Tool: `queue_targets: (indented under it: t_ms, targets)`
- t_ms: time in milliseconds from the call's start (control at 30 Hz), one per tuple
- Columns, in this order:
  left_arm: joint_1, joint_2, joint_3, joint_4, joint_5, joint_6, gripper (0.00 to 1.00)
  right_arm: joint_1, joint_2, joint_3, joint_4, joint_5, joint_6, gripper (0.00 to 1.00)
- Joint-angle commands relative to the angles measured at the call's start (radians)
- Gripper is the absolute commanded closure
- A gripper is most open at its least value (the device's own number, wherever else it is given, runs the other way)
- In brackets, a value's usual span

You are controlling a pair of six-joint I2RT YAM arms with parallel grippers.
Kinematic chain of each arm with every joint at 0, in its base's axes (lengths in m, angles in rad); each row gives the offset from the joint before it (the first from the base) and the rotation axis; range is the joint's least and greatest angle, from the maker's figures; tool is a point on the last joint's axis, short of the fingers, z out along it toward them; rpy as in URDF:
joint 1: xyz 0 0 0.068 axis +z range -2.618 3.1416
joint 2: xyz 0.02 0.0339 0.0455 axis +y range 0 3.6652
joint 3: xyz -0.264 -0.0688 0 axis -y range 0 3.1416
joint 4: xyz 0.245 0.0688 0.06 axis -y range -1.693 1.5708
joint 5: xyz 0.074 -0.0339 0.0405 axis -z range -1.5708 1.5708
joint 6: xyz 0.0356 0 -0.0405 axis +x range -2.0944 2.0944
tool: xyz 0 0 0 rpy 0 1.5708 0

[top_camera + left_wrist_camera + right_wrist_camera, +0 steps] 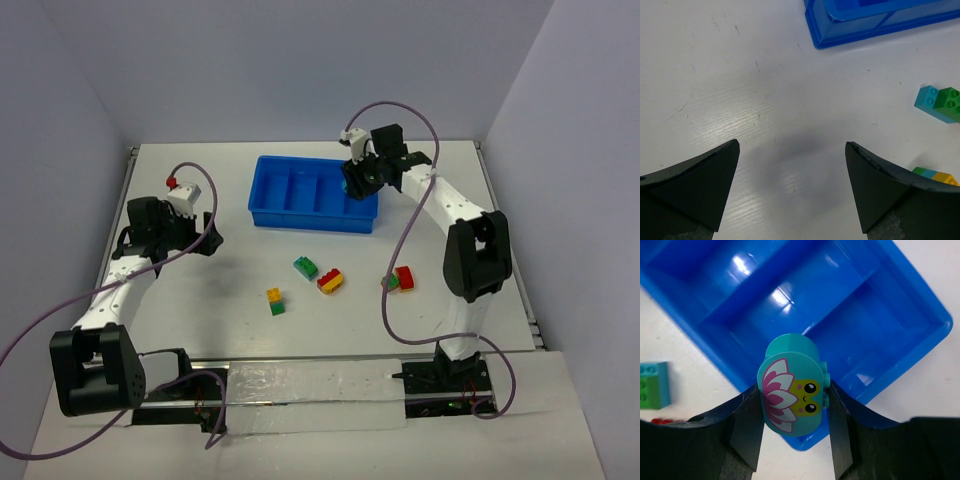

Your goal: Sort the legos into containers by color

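My right gripper (795, 389) is shut on a teal lego (790, 360) printed with a pink flower and a yellow face. It hangs over the right end of the blue tray of containers (262, 190), above the near rim (805, 442). The compartments that show are bare. Four two-colour pairs of legos lie on the table in front of the tray: green and teal (305, 267), red and yellow (330, 281), yellow and green (275, 300), red and green (402, 279). My left gripper (792, 150) stands open over bare table at the left, nothing between its fingers.
In the left wrist view the tray's corner (865, 30) is at the top and the teal and green pair (940, 102) at the right edge. White walls close in the table on three sides. Purple cables loop from both arms.
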Motion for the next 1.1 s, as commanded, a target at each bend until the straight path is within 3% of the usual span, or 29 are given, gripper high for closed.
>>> queue_targets:
  t_ms: [0, 533, 1067]
  targets:
    - [0.002, -0.008, 0.038, 0.048, -0.010, -0.029, 0.03, -0.006, 0.038, 0.073, 0.068, 0.087, 0.075, 1.00]
    - [0.002, 0.005, 0.041, 0.039, -0.021, -0.024, 0.02, -0.088, 0.179, 0.152, 0.016, 0.174, -0.086, 1.00]
    - [0.002, 0.018, 0.055, 0.033, -0.019, -0.024, 0.02, -0.101, 0.241, 0.274, -0.038, 0.154, -0.111, 0.97]
